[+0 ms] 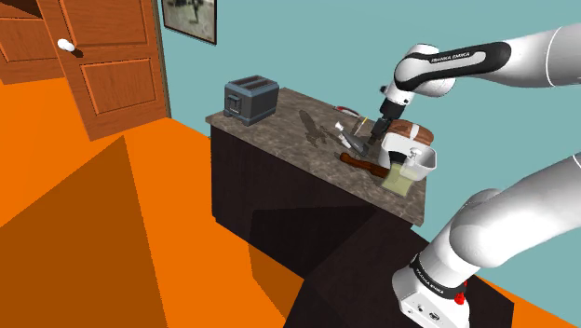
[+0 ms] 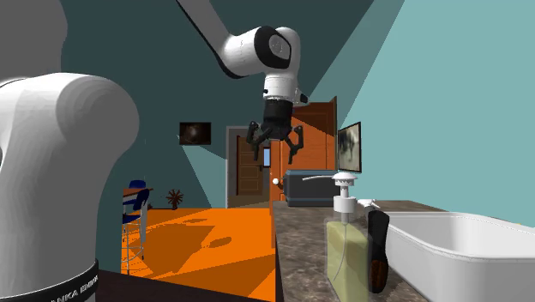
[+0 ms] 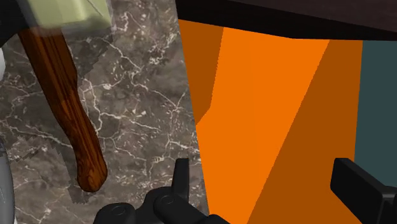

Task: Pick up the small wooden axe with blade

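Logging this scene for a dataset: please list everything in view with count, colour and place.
counter: 1, marbled grey-brown top, dark base
soap dispenser: 1, pale yellow-green with white pump, on the counter
axe: 1, brown wooden handle, lying on the counter by the soap dispenser
container: 1, white, beside the soap dispenser
toaster: 1, dark grey, counter's far end
door: 1, brown wood, beyond the counter
framed picture: 1, dark frame, teal wall
arm: 1, white, over the counter
claw: 1, black, open, above the counter

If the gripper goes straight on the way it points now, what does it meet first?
Probably the orange floor: the open gripper aims just past the countertop edge, though one finger may clip it. The axe handle lies aside.
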